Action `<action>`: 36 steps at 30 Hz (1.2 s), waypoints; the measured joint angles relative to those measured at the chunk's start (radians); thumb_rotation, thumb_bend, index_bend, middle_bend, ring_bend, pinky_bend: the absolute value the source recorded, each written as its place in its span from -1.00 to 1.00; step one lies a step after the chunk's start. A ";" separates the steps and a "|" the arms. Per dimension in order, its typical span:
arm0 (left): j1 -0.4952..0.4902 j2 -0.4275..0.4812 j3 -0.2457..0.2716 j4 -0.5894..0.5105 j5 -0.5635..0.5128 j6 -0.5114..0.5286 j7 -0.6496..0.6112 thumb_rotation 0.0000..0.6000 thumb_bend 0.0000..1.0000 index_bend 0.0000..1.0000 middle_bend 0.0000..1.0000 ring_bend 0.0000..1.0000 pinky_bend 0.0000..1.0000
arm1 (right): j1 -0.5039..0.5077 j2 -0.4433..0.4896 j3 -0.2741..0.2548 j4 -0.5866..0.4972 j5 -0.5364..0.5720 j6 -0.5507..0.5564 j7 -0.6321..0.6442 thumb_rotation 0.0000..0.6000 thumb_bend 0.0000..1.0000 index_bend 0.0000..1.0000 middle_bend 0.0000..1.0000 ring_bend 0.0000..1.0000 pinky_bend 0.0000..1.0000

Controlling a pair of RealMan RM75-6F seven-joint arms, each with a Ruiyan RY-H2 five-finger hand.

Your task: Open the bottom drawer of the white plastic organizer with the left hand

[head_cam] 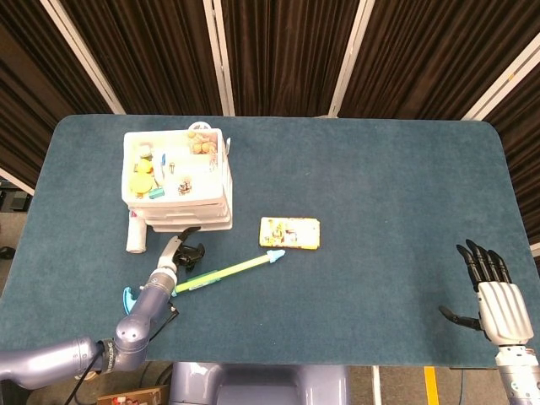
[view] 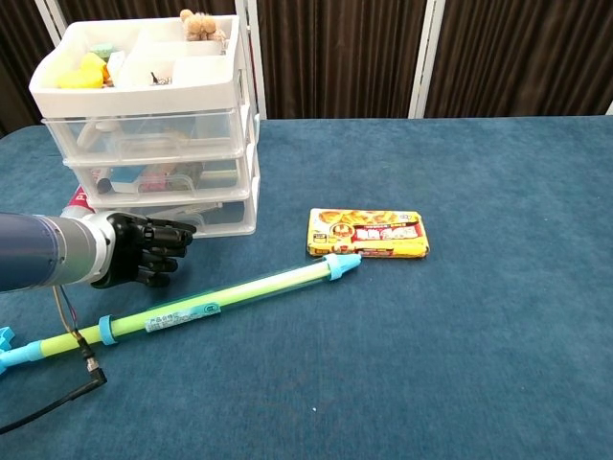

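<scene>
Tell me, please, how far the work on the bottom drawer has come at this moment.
Done: nothing on the drawer itself; the bottom drawer of the white organizer looks closed, flush with the ones above. In hand: the left hand is just in front of it, fingers curled, holding nothing. Left: gripping the drawer front and pulling it out. The right hand waits open, far away.

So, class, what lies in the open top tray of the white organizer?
The top tray holds yellow pieces and a small tan toy; other small items are too tiny to identify.

Left robot hand [view: 139, 251] hovers low just in front of the white organizer, fingers curled inward, empty. Right robot hand [head_cam: 494, 291] rests open at the front-right corner.
</scene>
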 measured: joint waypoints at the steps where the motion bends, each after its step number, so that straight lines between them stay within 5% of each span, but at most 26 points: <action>1: -0.001 -0.001 0.000 0.002 0.001 -0.003 -0.001 1.00 0.27 -0.85 0.97 0.79 0.76 | 0.000 0.000 0.000 0.000 0.000 0.000 0.000 1.00 -0.82 -1.00 -1.00 -1.00 -1.00; 20: -0.008 -0.002 0.026 0.008 0.024 -0.049 -0.029 1.00 0.27 -0.66 0.97 0.79 0.76 | -0.001 0.000 -0.002 0.000 -0.001 -0.001 -0.003 1.00 -0.82 -1.00 -1.00 -1.00 -1.00; 36: 0.050 0.059 0.105 -0.112 0.089 -0.055 -0.050 1.00 0.27 -0.69 0.97 0.79 0.76 | -0.003 0.001 -0.001 -0.003 -0.001 0.005 -0.001 1.00 -0.82 -1.00 -1.00 -1.00 -1.00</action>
